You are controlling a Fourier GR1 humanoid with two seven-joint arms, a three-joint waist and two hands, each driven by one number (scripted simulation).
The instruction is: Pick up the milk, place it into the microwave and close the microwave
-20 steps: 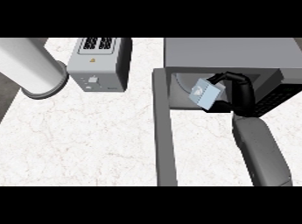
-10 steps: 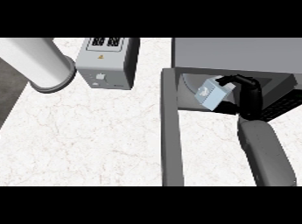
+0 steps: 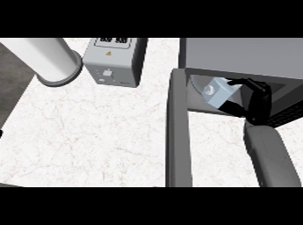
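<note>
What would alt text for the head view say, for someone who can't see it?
The right robot hand holds a milk carton at the open microwave's mouth. A toaster and a white cylinder stand on the counter to its left.

No wording can be read anywhere. The grey toaster (image 3: 115, 61) on the desk (image 3: 82, 132) has dark bread slots in its top, and below them a small yellow warning triangle (image 3: 108, 53). The milk carton (image 3: 220, 92) shows a round emblem (image 3: 210, 90) without legible letters.
</note>
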